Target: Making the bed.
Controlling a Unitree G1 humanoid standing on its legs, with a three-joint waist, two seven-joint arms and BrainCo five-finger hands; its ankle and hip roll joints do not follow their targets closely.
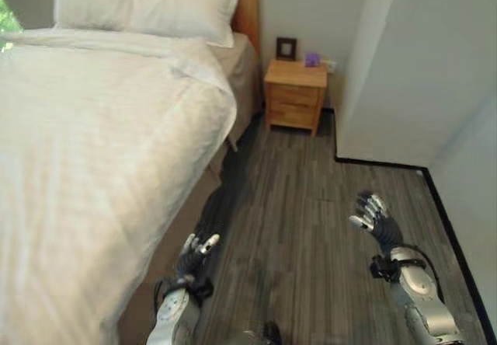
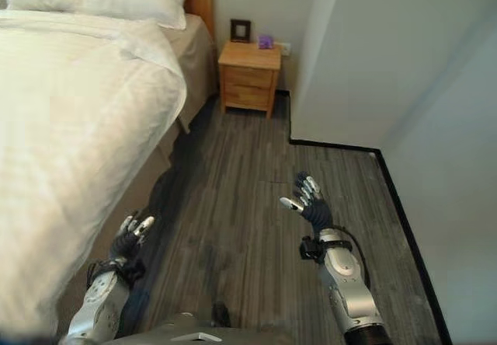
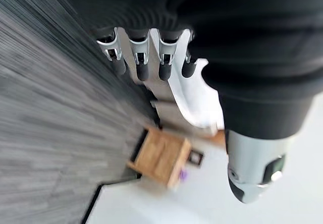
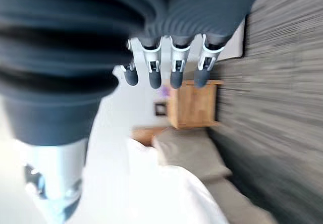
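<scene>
Duvet point(image 1: 101, 151) on bed, draped over side edge, beyond left hand point(image 1: 194, 256) fingers. Soft, light, floppy; likely grip hanging edge. Both hands empty, fingers relaxed; right hand point(image 1: 377, 221) over floor.

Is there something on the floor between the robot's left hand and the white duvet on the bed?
Nothing visible. The left hand hangs open beside the duvet, with the bed's brown side cover between. The right hand is open too.

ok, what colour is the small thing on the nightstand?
Purple; the small thing on the nightstand shows best in the left eye view.
</scene>
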